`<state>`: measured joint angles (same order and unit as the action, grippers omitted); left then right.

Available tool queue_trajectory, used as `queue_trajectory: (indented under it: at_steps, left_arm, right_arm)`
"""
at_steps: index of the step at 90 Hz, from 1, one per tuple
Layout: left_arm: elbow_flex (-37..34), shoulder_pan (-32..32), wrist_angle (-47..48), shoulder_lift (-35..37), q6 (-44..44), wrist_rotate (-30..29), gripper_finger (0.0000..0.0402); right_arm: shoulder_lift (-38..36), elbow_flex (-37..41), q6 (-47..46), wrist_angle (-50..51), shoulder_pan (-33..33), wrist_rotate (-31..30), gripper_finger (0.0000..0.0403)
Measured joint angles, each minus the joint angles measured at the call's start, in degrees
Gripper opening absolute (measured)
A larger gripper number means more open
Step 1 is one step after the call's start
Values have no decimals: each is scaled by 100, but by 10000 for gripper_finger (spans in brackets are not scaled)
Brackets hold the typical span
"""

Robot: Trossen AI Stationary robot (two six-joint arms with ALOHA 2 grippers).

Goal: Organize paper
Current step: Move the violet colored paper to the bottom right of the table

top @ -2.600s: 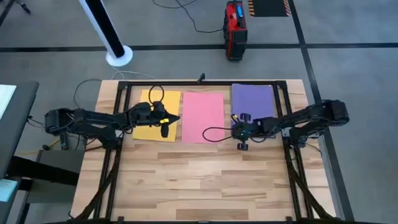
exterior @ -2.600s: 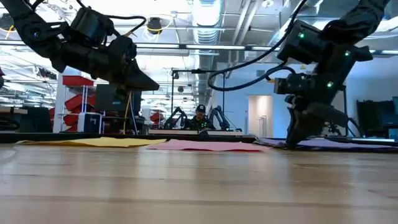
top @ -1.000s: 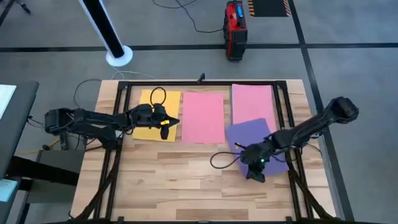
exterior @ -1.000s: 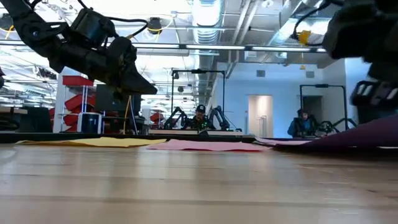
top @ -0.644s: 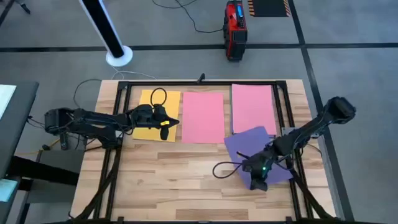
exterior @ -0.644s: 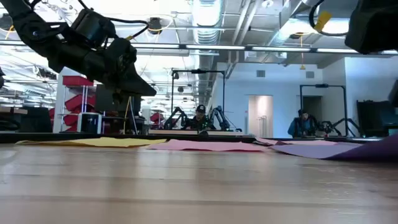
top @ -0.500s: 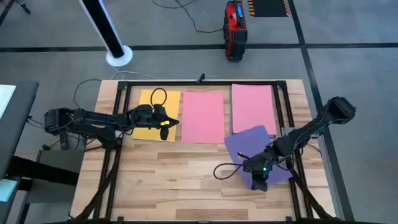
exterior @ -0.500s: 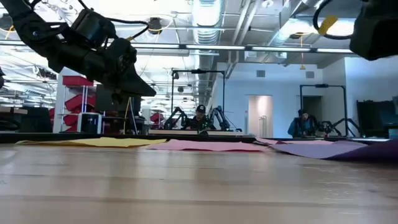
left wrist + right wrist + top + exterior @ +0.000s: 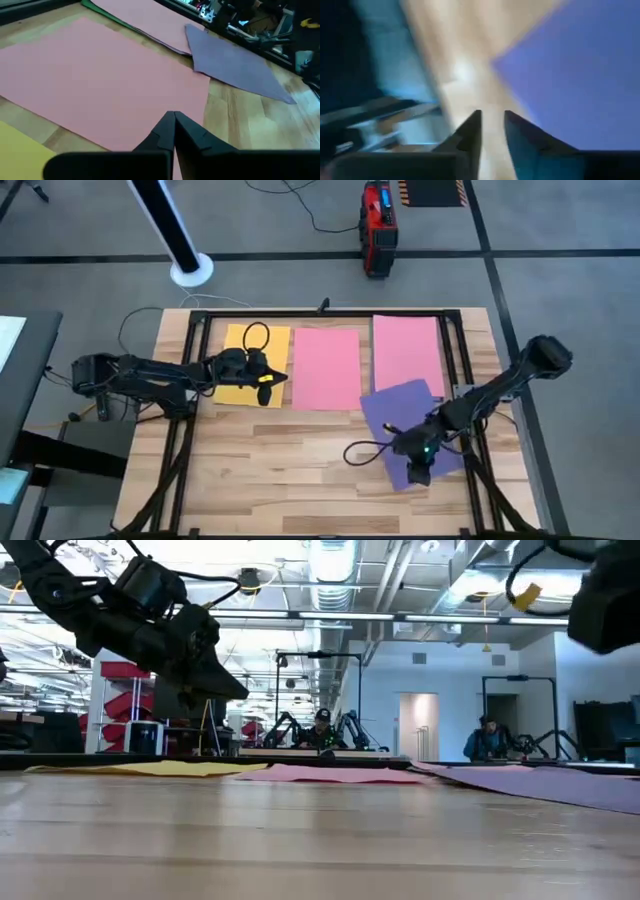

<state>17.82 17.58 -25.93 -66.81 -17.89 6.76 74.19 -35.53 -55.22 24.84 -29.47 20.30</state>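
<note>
Four sheets of paper show on the table. A yellow sheet lies far left, a pink one in the middle, and another pink one far right with a green edge under it. A purple sheet lies flat and askew, nearer than the right pink sheet. My left gripper is shut and hovers above the yellow sheet's right edge. My right gripper is over the purple sheet's near left corner; a narrow gap shows between its fingers, with wood behind the gap.
A black metal frame runs along the table's far edge and both sides. Bare wood fills the near half of the table. A red and black box and a white pole base stand on the floor beyond.
My right gripper has hardly moved, and the purple sheet has stayed in about the same place, its far end still over the far-right pink sheet. The sheet's near end, raised a second ago, has sunk, and the sheet now lies flat. My left arm has kept still.
</note>
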Motion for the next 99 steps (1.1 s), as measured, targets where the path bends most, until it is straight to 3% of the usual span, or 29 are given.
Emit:
queue_trajectory:
  at_steps: [15,43,63,99]
  left_arm:
    - [0,0,-43,0,-52,-97,0]
    - [0,0,-41,0,-142,-317,0]
    - [0,0,-39,0,-142,-322,0]
    - [0,0,147,0,-129,-401,0]
  right_arm:
    - [0,-405,717,1685,214,-867,6]
    - [-2,-217,1208,2289,587,-2584,1]
    - [0,248,1113,2249,668,-2496,0]
    - [-15,505,34,1888,404,-2141,0]
